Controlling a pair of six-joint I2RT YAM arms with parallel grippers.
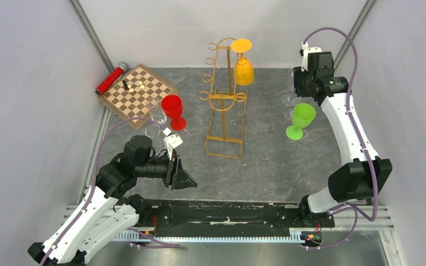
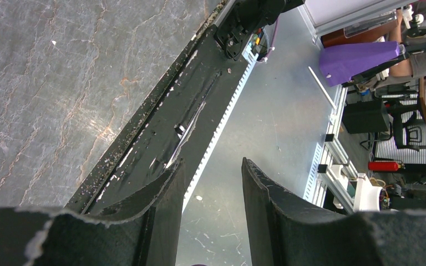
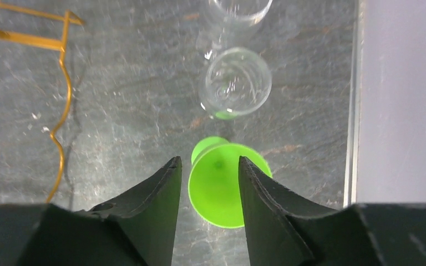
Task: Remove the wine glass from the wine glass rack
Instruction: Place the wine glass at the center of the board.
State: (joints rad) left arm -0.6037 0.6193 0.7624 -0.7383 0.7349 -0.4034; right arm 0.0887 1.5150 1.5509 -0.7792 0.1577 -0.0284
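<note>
Hanging one yellow glass [image 1: 244, 71], one rack [image 1: 224, 97], one green glass [image 1: 302, 115]

Spread end effector [image 2: 211, 163] over black rail [image 2: 161, 133]

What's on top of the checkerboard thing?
A few tiny chess pieces stand on the chessboard, one dark, the rest pale. They are too small to tell which pieces they are. The red wine glass covers part of its near edge.
</note>
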